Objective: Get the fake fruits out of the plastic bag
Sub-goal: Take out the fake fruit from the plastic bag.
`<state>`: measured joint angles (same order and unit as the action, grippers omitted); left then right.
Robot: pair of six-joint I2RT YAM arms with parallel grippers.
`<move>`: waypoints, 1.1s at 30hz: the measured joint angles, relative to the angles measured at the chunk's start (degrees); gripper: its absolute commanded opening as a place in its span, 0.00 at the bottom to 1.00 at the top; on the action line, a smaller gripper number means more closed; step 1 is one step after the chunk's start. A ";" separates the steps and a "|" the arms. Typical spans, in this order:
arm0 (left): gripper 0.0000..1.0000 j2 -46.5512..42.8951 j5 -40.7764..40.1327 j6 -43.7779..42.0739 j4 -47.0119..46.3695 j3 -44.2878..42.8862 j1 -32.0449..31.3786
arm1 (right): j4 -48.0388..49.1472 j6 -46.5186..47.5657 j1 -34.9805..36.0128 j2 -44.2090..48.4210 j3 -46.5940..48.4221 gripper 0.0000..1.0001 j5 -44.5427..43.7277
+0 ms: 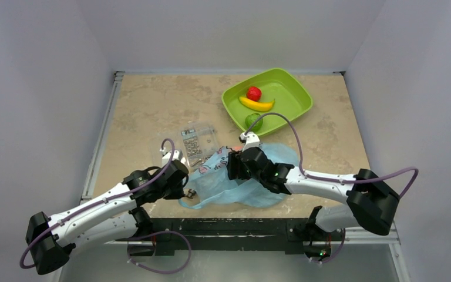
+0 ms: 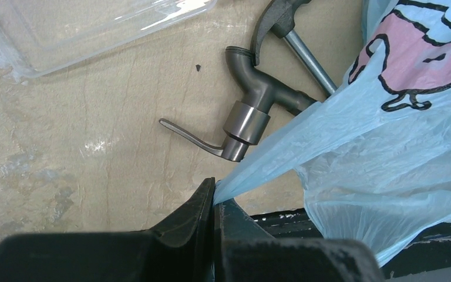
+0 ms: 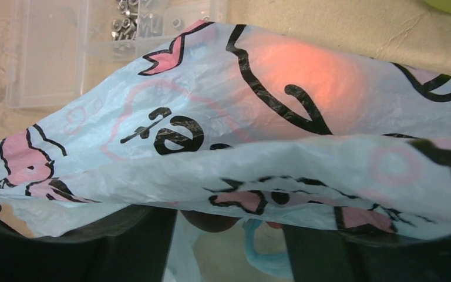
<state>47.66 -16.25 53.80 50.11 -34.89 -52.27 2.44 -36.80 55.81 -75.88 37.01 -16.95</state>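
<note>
The light-blue plastic bag (image 1: pixel 252 189) with pink and black prints lies crumpled at the table's near edge. My left gripper (image 1: pixel 182 179) is shut on a pinch of the bag's edge (image 2: pixel 216 197), pulled taut. My right gripper (image 1: pixel 235 165) is at the bag's opening; in the right wrist view the bag (image 3: pixel 241 164) drapes over its open fingers (image 3: pixel 129 247). A dark rounded fruit (image 3: pixel 211 220) peeks out between them, and an orange fruit (image 3: pixel 305 82) glows through the film. A red fruit (image 1: pixel 253 93), a banana (image 1: pixel 256 104) and a green fruit (image 1: pixel 253 121) lie in the green tray (image 1: pixel 296 88).
A grey metal tap-like tool (image 2: pixel 246 111) with a thin lever lies beside the bag's left edge, a hammer head (image 2: pixel 279 17) just past it. A clear flat pack of screws (image 1: pixel 198 141) lies further back. The table's front edge is right under the bag.
</note>
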 measured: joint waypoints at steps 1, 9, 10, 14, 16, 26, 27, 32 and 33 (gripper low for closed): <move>0.00 0.00 0.17 -0.02 -0.11 0.00 0.00 | 0.09 0.94 0.00 -0.37 0.15 0.79 0.28; 0.00 0.46 1.25 -0.50 -1.29 0.02 0.00 | 1.95 4.61 0.00 -4.72 0.17 0.88 3.82; 0.00 0.68 1.40 -0.63 -1.44 0.02 0.00 | 2.43 4.81 0.00 -5.62 0.17 0.88 4.22; 0.00 1.57 2.43 -0.87 -2.19 0.11 0.00 | 3.19 5.29 0.02 -8.83 1.42 0.83 4.33; 0.00 1.79 2.84 -0.87 -2.58 0.13 0.00 | 3.17 5.40 0.02 -9.64 2.27 0.73 3.98; 0.00 1.09 3.41 -0.87 -3.08 1.31 0.00 | 0.63 5.05 0.02 3.91 1.07 0.29 3.06; 0.00 1.09 3.41 -0.90 -3.26 1.31 0.00 | 0.24 4.87 0.02 6.12 0.94 0.28 2.91; 0.00 1.75 3.41 -1.11 -4.35 1.31 0.00 | -2.78 3.39 0.04 14.88 -1.05 0.30 3.08; 0.00 1.92 3.41 -1.14 -4.50 1.31 0.00 | -3.32 3.13 0.04 16.22 -1.62 0.33 3.19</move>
<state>49.58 -12.84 52.66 45.60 -33.58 -52.27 -0.89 -33.67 55.86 -59.66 35.40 -13.76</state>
